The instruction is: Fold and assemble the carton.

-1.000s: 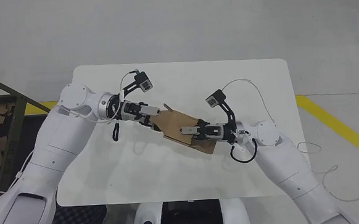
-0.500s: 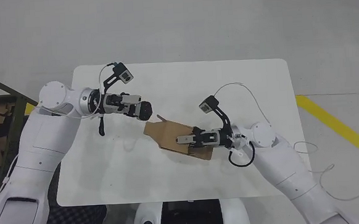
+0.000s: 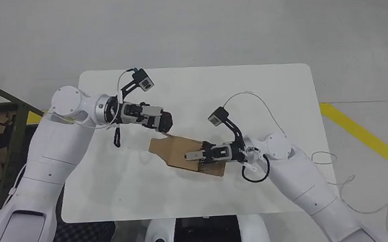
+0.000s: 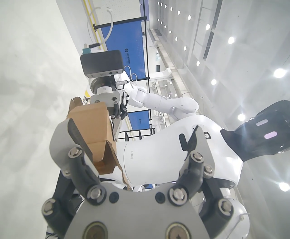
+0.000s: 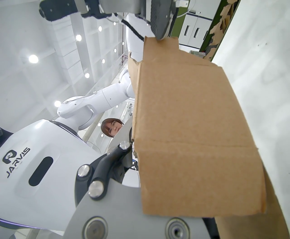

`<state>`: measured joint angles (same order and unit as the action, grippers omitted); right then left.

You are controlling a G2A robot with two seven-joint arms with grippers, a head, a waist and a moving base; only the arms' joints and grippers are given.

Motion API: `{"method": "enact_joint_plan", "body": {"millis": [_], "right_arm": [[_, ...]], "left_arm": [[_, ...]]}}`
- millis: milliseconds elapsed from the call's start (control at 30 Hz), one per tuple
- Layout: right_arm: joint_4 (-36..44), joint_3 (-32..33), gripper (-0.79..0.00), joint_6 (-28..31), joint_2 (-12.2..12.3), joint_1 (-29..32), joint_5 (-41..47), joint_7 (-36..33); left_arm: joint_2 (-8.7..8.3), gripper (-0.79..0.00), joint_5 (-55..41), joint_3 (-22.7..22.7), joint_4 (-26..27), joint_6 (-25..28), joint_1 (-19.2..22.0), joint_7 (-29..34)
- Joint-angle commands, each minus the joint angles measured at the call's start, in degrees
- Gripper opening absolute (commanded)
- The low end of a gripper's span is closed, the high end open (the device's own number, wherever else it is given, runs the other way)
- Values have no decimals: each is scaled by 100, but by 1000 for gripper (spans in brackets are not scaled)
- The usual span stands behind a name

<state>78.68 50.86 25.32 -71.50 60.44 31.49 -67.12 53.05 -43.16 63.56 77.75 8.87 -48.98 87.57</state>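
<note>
Right end effector (image 3: 197,153) looks clamped on one end of the brown cardboard carton (image 3: 172,149), guessing to brace it while the left end effector (image 3: 165,121), spread wide and empty, pokes the carton's far flap.

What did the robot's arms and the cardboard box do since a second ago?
The right pincer carried the carton sideways over the table, toward the left arm and a bit nearer the robot. The left pincer left the carton's end, drew back, then came close to its flap again, open. Unchanged: the right pincer stays clamped on the carton.
</note>
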Motion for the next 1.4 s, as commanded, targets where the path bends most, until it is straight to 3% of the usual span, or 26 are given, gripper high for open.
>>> {"method": "enact_joint_plan", "body": {"millis": [0,600,1000,1367], "right_arm": [[-31,45,-785,17,6,0,-6,48],[-5,253,-785,45,40,65,51,98],[-22,361,-785,53,60,94,49,96],[-1,387,-785,9,68,102,121,-37]], "left_arm": [[10,0,-114,-18,30,-24,-41,43],[48,0,-120,-312,213,-99,-92,43],[-70,0,212,205,142,-38,-203,-45],[-215,0,1327,441,678,-283,-374,-147]]}}
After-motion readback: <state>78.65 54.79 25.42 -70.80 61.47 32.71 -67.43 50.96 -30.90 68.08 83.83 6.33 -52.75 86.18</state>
